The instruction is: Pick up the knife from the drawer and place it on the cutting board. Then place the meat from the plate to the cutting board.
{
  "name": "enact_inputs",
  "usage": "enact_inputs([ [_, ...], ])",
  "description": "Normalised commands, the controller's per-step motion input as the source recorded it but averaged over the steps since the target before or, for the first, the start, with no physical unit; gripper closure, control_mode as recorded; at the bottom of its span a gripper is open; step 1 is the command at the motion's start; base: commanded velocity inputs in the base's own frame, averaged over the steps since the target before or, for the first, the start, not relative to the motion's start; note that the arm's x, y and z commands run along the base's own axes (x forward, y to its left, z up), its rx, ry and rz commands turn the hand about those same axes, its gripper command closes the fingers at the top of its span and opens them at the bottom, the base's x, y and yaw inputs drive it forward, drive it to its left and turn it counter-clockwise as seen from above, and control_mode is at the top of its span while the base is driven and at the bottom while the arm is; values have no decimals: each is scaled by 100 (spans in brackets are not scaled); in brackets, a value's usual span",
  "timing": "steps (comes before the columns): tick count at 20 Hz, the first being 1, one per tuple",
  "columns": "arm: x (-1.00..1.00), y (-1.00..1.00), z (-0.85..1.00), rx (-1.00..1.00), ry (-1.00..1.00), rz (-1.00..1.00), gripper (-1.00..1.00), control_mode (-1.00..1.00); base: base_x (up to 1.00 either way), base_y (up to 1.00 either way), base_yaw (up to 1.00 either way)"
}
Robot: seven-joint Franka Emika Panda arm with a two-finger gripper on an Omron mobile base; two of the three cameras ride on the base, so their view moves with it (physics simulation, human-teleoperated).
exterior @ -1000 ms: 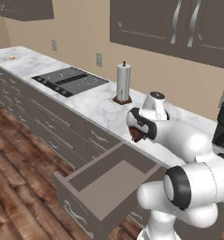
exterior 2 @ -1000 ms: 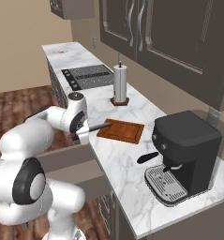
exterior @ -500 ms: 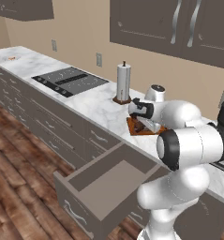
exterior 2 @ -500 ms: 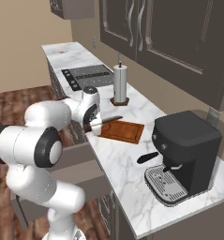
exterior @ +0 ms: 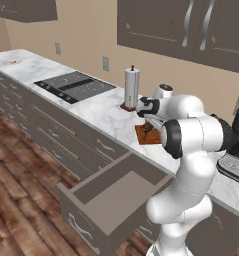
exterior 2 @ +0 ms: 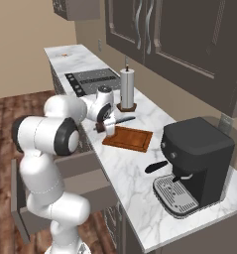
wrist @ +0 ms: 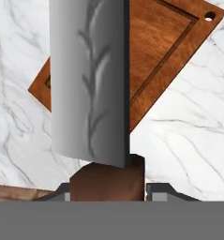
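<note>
Hand view: the knife (wrist: 90,89) is pinched by its brown handle between the jaws of the gripper (wrist: 106,187), its broad grey blade reaching out over the near corner of the cutting board (wrist: 165,51). Right base view: the board lies on the marble counter (exterior 2: 140,173); a paper towel holder (exterior 2: 126,89) stands just behind the board, a coffee machine (exterior 2: 197,158) beside it. Below the board, the drawer (exterior: 108,200) stands open.

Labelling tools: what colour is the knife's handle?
Dark reddish brown, clearest in the hand view: knife.
</note>
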Motion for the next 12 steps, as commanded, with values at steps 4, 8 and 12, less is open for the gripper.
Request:
enact_inputs([
  [4, 58, -24, -11, 0, 1, 0, 100, -100, 0, 0, 0],
  [8, 31, -15, -22, 0, 0, 0, 100, -100, 0, 0, 0],
  [12, 14, -19, -23, 0, 0, 0, 100, -100, 0, 0, 0],
])
